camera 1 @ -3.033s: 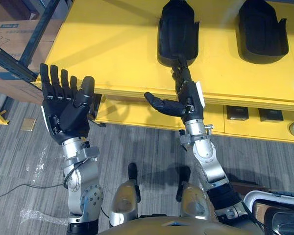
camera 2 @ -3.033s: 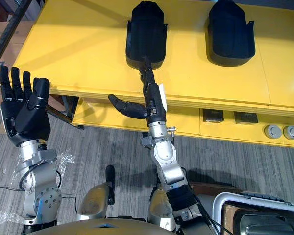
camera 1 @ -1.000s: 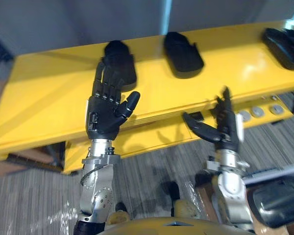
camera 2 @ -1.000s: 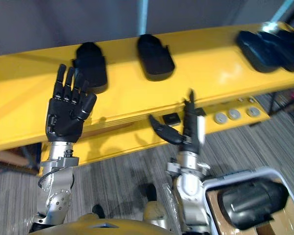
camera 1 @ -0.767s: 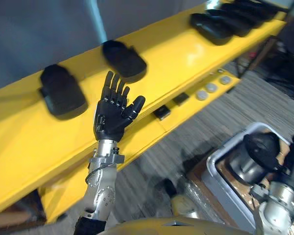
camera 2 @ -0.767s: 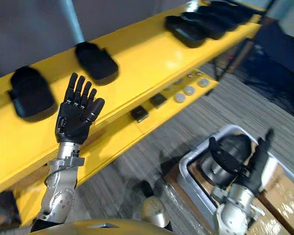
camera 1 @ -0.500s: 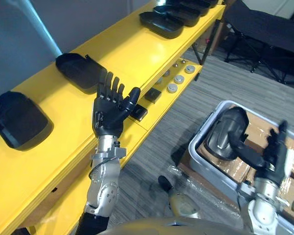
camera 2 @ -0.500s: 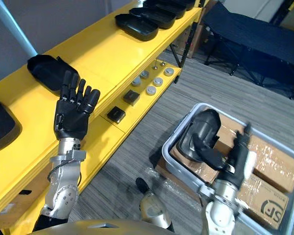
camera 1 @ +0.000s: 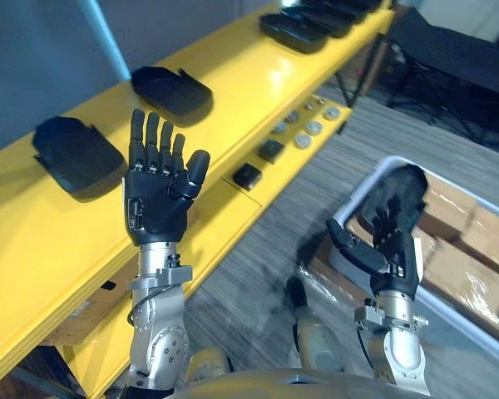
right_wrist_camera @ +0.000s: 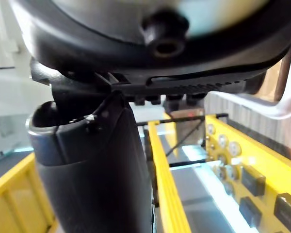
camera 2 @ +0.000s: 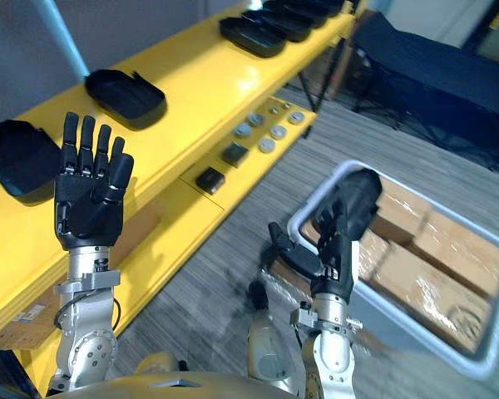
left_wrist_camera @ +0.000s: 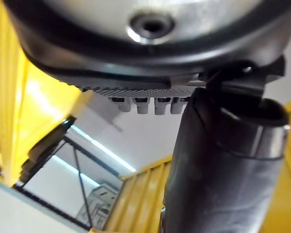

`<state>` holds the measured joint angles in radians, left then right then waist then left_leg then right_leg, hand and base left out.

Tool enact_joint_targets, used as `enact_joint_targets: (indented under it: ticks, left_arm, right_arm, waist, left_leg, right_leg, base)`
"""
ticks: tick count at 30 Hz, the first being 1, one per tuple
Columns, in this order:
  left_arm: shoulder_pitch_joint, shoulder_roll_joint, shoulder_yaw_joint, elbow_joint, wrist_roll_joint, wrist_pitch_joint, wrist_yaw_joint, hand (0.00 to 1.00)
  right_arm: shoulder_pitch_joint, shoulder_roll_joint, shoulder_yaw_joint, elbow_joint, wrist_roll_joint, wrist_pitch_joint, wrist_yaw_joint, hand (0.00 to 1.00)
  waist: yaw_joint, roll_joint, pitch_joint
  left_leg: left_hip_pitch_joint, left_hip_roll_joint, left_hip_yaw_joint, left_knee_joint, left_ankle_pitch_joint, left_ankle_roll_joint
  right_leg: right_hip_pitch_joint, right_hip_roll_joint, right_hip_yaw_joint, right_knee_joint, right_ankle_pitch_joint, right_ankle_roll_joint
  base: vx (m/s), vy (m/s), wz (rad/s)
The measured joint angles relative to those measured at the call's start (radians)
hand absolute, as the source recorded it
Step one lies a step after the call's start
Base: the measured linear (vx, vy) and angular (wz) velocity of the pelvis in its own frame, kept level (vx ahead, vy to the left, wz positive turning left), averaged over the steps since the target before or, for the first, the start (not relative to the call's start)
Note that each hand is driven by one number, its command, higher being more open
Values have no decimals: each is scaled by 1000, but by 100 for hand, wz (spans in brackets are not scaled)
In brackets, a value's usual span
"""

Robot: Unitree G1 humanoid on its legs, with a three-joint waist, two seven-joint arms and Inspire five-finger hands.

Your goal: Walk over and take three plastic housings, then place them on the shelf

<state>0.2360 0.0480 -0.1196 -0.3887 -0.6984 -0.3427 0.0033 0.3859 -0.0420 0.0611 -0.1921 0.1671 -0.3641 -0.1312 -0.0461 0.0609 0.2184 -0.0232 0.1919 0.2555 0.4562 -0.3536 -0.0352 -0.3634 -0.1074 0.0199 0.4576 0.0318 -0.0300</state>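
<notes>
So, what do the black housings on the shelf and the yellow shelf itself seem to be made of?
Black housings: probably moulded plastic, matt to faintly glossy, with thin rounded walls. Yellow shelf: likely painted sheet metal, glossy, since it reflects light brightly; painted wood cannot be excluded.

Bright, even indoor light falls from above on the yellow shelf (camera 1: 233, 100), whose top shows a pale sheen near the far black housings (camera 1: 303, 29). Soft shadows lie under the nearer ones and on the grey floor (camera 2: 224, 274). Past my left hand (left_wrist_camera: 223, 170) bright strips of light show against a grey surface in the background.
</notes>
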Motion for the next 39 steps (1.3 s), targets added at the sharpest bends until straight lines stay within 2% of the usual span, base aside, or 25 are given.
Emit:
enact_joint_targets:
  ticks: [1,2,4,5,6,7,8,9,10,11,12,13,15,17,18,20,21,22,25,28,32,35,36,39]
  left_arm:
    - [1,2,6,11,-2,9,-18,100]
    - [0,2,15,16,-4,17,-32,100]
    - [4,15,19,50,-21,38,-87,100]
    - [4,20,13,59,-31,47,-101,100]
    - [4,37,-1,74,-47,64,-126,100]
    - [3,48,-11,81,-49,70,-136,100]
    - [1,60,-38,90,-50,91,-148,100]
    - [1,60,-69,94,-50,108,-148,100]
    - [0,57,-82,100,-50,113,-148,100]
    - [0,41,-128,114,-58,131,-147,100]
    - [5,38,-201,118,-121,146,-147,100]
    - [3,39,-207,118,-122,145,-147,100]
    - [3,40,-213,120,-131,140,-152,100]
    - [3,43,-221,123,-134,126,-157,100]
    - [2,45,-229,123,-134,126,-157,100]
    - [-13,52,-241,124,-128,129,-156,100]
    - [-21,52,-242,129,-127,133,-152,100]
    - [-23,55,-242,139,-124,133,-152,100]
    - [-23,82,-239,174,-68,148,-108,100]
    - [-32,86,-239,196,3,155,-47,100]
    - [-54,84,-244,196,3,157,-16,100]
    - [-92,97,-250,196,3,157,-18,100]
    - [-109,111,-251,197,3,157,-18,100]
    - [-135,127,-257,205,3,157,-18,100]
  right_arm:
    - [-35,-3,27,25,-2,-12,-4,100]
    - [-57,-2,39,46,-2,-13,-11,100]
    - [-134,-1,96,151,-5,-5,-54,100]
    - [-144,0,104,169,-5,3,-63,100]
    - [-152,2,118,197,-6,17,-79,100]
    - [-150,3,120,205,-6,26,-85,100]
    - [-146,-6,118,222,-5,36,-101,100]
    - [-143,-22,113,230,-5,56,-116,100]
    - [-141,-33,108,234,-6,63,-122,100]
    - [-127,-62,95,238,-6,81,-125,100]
    - [-74,-127,9,233,-44,92,-116,100]
    - [-56,-147,-16,228,-46,94,-117,100]
    - [-27,-167,-35,224,-41,95,-119,100]
    - [-7,-164,-41,222,-40,95,-118,100]
    - [-3,-158,-46,222,-10,93,-119,100]
    - [-11,-134,-52,220,42,89,-140,100]
    - [-19,-107,-50,220,45,89,-158,100]
    - [-21,-89,-41,220,47,89,-163,100]
    - [-12,-49,-8,220,85,89,-163,100]
    - [-16,-38,-11,228,87,90,-165,100]
    - [-231,-90,-73,420,74,91,-230,100]
    - [-494,-162,-153,552,87,95,-302,100]
    - [-639,-222,-170,600,93,100,-319,100]
    - [-841,-335,-170,670,96,105,-321,100]
  waist:
    - [6,-10,-5]
    - [14,-15,-7]
    - [37,-31,-14]
    - [43,-36,-18]
    - [45,-49,-25]
    - [43,-67,-35]
    - [42,-61,-37]
    - [39,-46,-39]
    - [35,-39,-41]
    - [10,-13,-46]
    - [-45,7,-46]
    - [-54,12,-45]
    - [-56,16,-47]
    - [-57,11,-40]
    - [-53,16,-42]
    - [-49,19,-44]
    - [-36,6,-36]
    - [-26,-5,-30]
    - [-12,-26,-29]
    - [-17,-28,-27]
    - [-18,-22,9]
    - [18,-12,89]
    - [30,-9,129]
    - [55,3,169]
  left_leg:
    - [-6,2,1,-53,44,-6]
    - [-9,7,2,-74,63,-11]
    - [-29,37,2,-129,118,-45]
    - [-35,41,2,-132,128,-56]
    - [-55,51,-2,-127,141,-77]
    - [-66,53,-6,-120,146,-87]
    - [-91,62,-31,-109,157,-107]
    - [-96,80,-54,-123,169,-129]
    - [-94,89,-56,-133,174,-139]
    - [-84,116,-61,-154,188,-157]
    - [-37,130,-87,-161,227,-111]
    - [-37,127,-99,-145,230,-106]
    - [-35,122,-101,-143,232,-101]
    - [-43,108,-106,-156,203,-89]
    - [-39,76,-131,-187,182,-84]
    - [-37,38,-144,-242,178,-106]
    - [-38,15,-125,-252,186,-119]
    - [-39,3,-113,-251,186,-120]
    - [-42,-11,-98,-234,182,-120]
    - [-64,-9,-110,-206,181,-122]
    - [-134,-3,-164,-169,191,-126]
    - [-189,-6,-198,-141,201,-128]
    - [-221,-8,-216,-139,219,-128]
    - [-273,-9,-240,-138,246,-128]
  right_leg:
    - [27,-38,-15,96,-60,20]
    - [46,-52,-15,120,-80,25]
    - [137,-103,-13,126,-99,28]
    - [159,-112,-11,111,-98,29]
    - [209,-128,-2,39,-77,60]
    - [231,-132,0,-12,-88,99]
    - [256,-117,-22,-81,-131,169]
    - [268,-100,-41,-127,-161,213]
    - [272,-91,-52,-147,-173,228]
    - [280,-61,-66,-178,-186,223]
    - [277,-29,-36,-177,-199,198]
    - [276,-29,-29,-177,-202,189]
    - [267,-30,-13,-177,-203,184]
    - [255,-37,-5,-189,-191,174]
    - [250,-50,-3,-210,-170,182]
    - [229,-78,6,-238,-137,205]
    - [224,-99,17,-270,-101,220]
    - [228,-111,17,-297,-75,225]
    - [252,-129,-20,-373,-7,224]
    - [267,-131,-49,-395,-1,227]
    - [265,-123,-97,-426,30,216]
    - [255,-122,-123,-447,55,207]
    - [234,-121,-136,-448,68,203]
    - [201,-115,-153,-458,94,196]
  base:
    - [-126,-83,-18]
    - [-108,-168,-19]
    - [-83,-228,-22]
    - [-50,-304,-15]
    - [-41,-326,-7]
    - [-31,-357,-10]
    - [-34,-356,-32]
    - [-35,-350,-44]
    - [-29,-320,-54]
    - [-42,-424,-102]
    - [-51,-399,-105]
    - [-78,-305,-100]
    - [-78,-45,-26]
    - [-87,41,-10]
    - [-114,133,-4]
    - [-155,213,-9]
    - [-147,198,-29]
    - [-147,179,-40]
    - [-79,93,-22]
    - [-42,12,13]
    - [-75,-14,29]
    - [-186,9,27]
    - [-143,-6,24]
    - [-148,-24,21]
